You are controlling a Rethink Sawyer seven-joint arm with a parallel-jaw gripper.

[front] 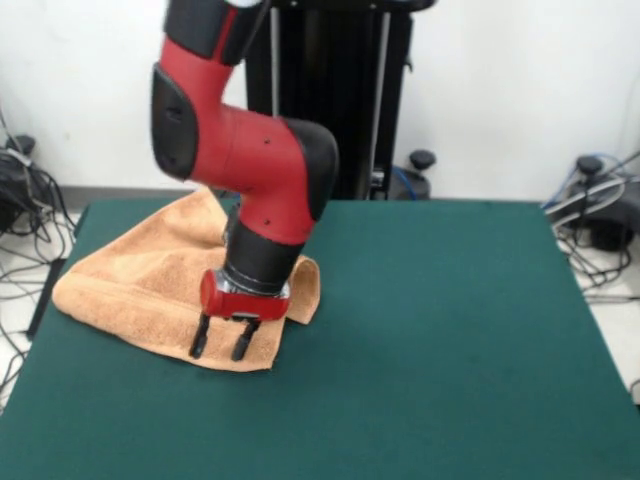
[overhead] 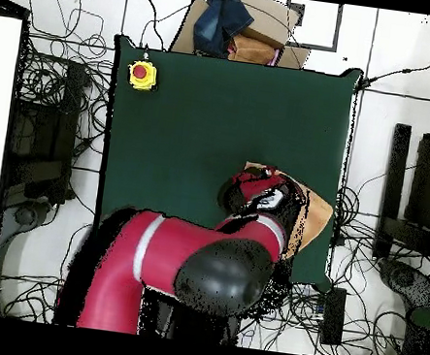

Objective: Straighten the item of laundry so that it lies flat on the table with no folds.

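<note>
1. Front view, table (front: 430, 330): a dark green matte top fills most of the frame. Cables lie on the floor beyond both side edges.
2. Front view, towel (front: 140, 280): a peach-orange terry towel lies at the table's far left corner. Its left portion reaches the left edge of the table, and one corner points toward the far edge. The cloth is not flat: a raised fold stands along its right side, just behind the arm's wrist.
3. Front view, arm (front: 250, 150): the red and black arm comes down over the towel, with its wrist tilted slightly.
4. Front view, gripper (front: 222, 345): the two black fingers (front: 199, 337) point downward, parted by a wide gap, and nothing shows between them. Their tips are at the towel's near edge. Whether they touch the cloth cannot be determined.
5. Overhead view, table (overhead: 207, 116): the green top is mostly bare. A yellow box with a red button (overhead: 142, 74) sits near one corner. Cardboard and a dark blue cloth (overhead: 225, 20) lie off the table beyond the adjoining edge.
6. Overhead view, towel (overhead: 317, 213): only a peach strip is visible along the table's right edge, near the corner closest to the robot base. The arm covers the rest.
7. Overhead view, gripper: the arm (overhead: 208, 263) hides it, so its state cannot be read here.
</note>
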